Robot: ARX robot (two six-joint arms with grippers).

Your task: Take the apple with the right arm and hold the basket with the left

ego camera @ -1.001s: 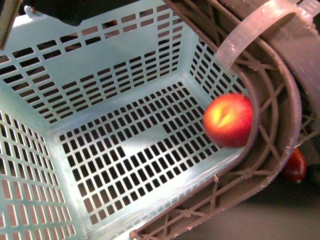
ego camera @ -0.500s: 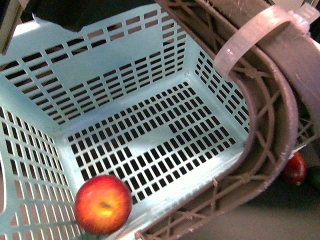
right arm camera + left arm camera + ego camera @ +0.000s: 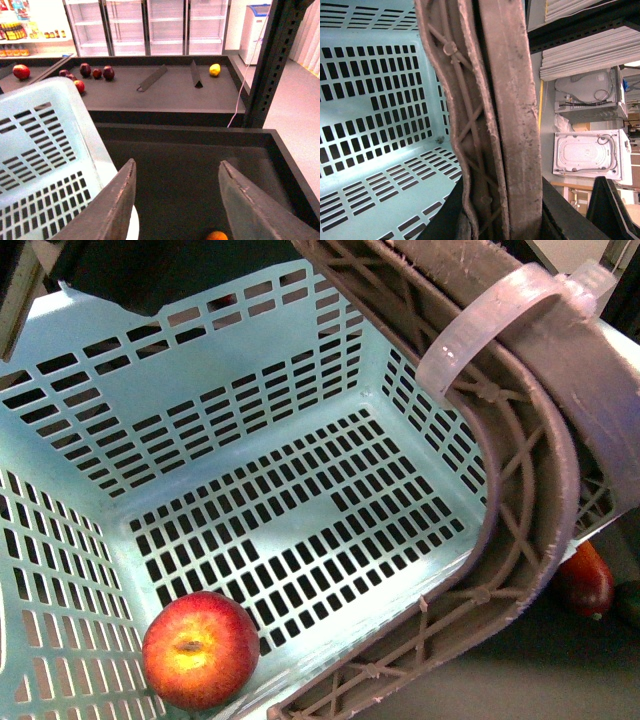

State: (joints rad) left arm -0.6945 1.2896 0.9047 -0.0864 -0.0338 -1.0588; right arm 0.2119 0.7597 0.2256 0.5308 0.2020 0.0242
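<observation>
The mint-blue basket [image 3: 250, 410] fills the front view, tilted. The red and yellow apple [image 3: 200, 650] lies on its slotted floor in the near left corner. The brown lattice handle [image 3: 520, 500] with a white zip tie [image 3: 480, 325] arcs across the right side. In the left wrist view my left gripper [image 3: 502, 220] is shut on the handle [image 3: 505, 100], with the basket floor [image 3: 370, 125] beside it. My right gripper [image 3: 177, 167] is open and empty above a dark shelf, next to the basket's wall [image 3: 45, 130].
A dark red elongated fruit [image 3: 588, 580] lies on the shelf outside the basket. In the right wrist view an orange fruit [image 3: 216, 235] lies below the fingers, and red fruits [image 3: 95, 72] and a yellow one [image 3: 214, 69] lie on a farther shelf. A black upright post [image 3: 267, 65] stands close by.
The apple has rolled from the basket's right side by the handle to the near left corner. The basket has shifted slightly and the handle has moved a little left.
</observation>
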